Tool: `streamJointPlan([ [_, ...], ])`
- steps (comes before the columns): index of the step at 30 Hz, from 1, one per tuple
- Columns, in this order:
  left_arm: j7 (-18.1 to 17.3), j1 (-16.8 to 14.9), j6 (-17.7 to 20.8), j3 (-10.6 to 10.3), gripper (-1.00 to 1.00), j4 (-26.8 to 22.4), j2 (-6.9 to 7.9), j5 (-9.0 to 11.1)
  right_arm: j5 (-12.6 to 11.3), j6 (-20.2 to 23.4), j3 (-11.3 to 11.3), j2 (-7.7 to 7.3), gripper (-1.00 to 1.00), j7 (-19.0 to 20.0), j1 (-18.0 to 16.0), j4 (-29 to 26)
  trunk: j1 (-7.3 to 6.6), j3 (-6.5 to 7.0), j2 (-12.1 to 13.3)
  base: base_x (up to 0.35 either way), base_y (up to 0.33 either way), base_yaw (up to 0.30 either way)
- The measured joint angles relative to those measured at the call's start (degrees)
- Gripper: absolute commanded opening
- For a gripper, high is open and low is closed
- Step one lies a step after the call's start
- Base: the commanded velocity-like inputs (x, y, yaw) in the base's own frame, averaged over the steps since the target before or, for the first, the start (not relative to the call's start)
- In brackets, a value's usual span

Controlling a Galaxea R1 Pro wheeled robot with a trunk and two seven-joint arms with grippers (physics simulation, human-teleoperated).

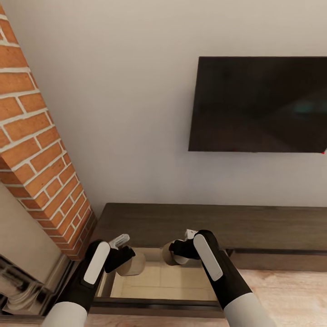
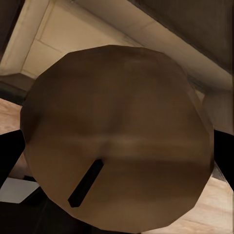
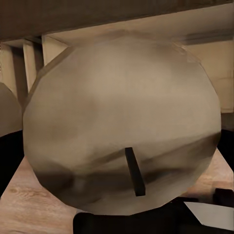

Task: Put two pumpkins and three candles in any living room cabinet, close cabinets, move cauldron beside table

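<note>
We hold one candle (image 2: 114, 141) in the left pincer (image 1: 119, 258), another candle (image 3: 122, 141) in the right pincer (image 1: 178, 250), both clenched. Both hang over the open cabinet (image 1: 181, 222) at 12 o'clock; lower well inside before releasing.

The short round candle (image 2: 117, 141) in the left wrist view is warm brown with a thin black wick. The other short round candle (image 3: 122, 131) is pale beige with grey-brown smudges and a black wick. The long low wooden cabinet (image 1: 190, 225) is dark brown, and cream inside. The brick column (image 1: 36, 150) is orange-red with pale lines. The flat TV screen (image 1: 259, 104) is black. The wall (image 1: 127, 91) is off-white.
</note>
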Motion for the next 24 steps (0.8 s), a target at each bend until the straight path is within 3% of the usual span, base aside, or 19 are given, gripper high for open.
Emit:
streamJointPlan([
  [5, -0.01, 0.00, 0.02, -0.01, -1.00, -0.04, -0.02, 0.09, 0.02, 0.45, 0.00, 0.09, -1.00, -0.80, -0.31, 1.58, 0.00, 0.00, 0.00, 0.150, 0.000, 0.000],
  [10, 0.84, 0.00, 0.02, -1.54, -1.00, -0.05, -0.31, 0.18, 0.05, 0.58, -0.06, 1.04, -1.00, -5.03, -4.57, 12.58, 0.22, -0.18, -0.38, 0.016, 0.000, 0.000],
  [12, 1.05, 0.00, 0.04, -2.29, -1.00, -0.03, -0.29, -0.04, -0.48, 0.27, -0.07, 1.64, -1.00, -5.48, -5.21, 14.52, 0.65, -0.53, -1.18, 0.002, 0.000, 0.000],
  [24, 1.24, 0.00, -0.74, -2.99, -1.00, 0.51, -0.43, -0.32, 0.01, -0.43, -0.08, 1.65, -1.00, -5.78, -5.74, 16.37, 3.29, -2.69, -6.00, 0.000, 0.000, 0.000],
])
